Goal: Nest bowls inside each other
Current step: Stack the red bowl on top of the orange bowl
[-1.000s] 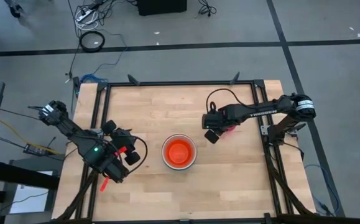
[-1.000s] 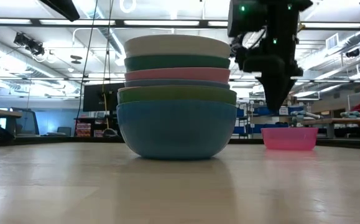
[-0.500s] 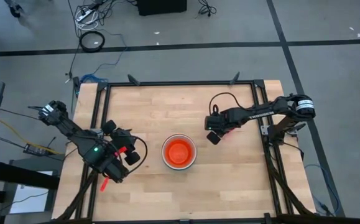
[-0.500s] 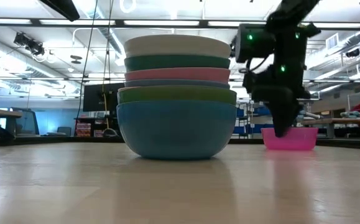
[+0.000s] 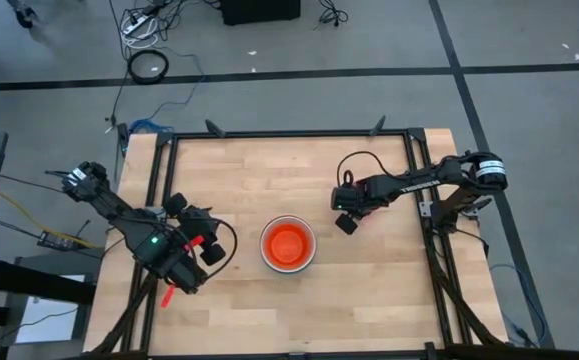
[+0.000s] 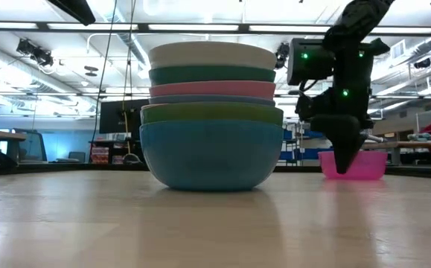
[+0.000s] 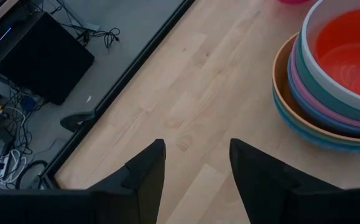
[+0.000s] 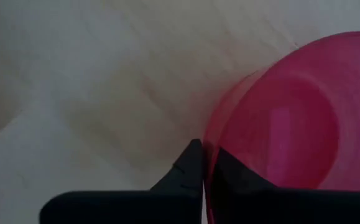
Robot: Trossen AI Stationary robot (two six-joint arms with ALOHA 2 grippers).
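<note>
A stack of nested bowls [image 5: 288, 245] stands on its blue bottom bowl [image 6: 211, 152] at the table's middle, white at the top with an orange-red inside. A small magenta bowl [image 8: 285, 124] sits on the table to the right of the stack, also seen in the low view [image 6: 364, 165]. My right gripper [image 8: 204, 152] comes down on its rim and is shut there; in the high view [image 5: 347, 212] it covers the bowl. My left gripper [image 7: 195, 162] hangs open to the left of the stack [image 7: 329, 74], with nothing between its fingers. My right gripper pinches the magenta bowl's rim [image 8: 209, 138] on the side toward the stack, one finger outside the wall and one inside. The fingers [image 6: 345, 160] point steeply down from above. The bowl rests upright with its base on the table.
Bare wood lies around the stack and toward the near edge [image 6: 200, 231]. A black frame [image 5: 289, 133] runs along the table's far and side edges. Cables and a dark box [image 7: 43, 59] lie on the floor beyond the table.
My right gripper has come down toward the table onto the magenta bowl and has shut on its rim. The stack and my left arm have kept still.
</note>
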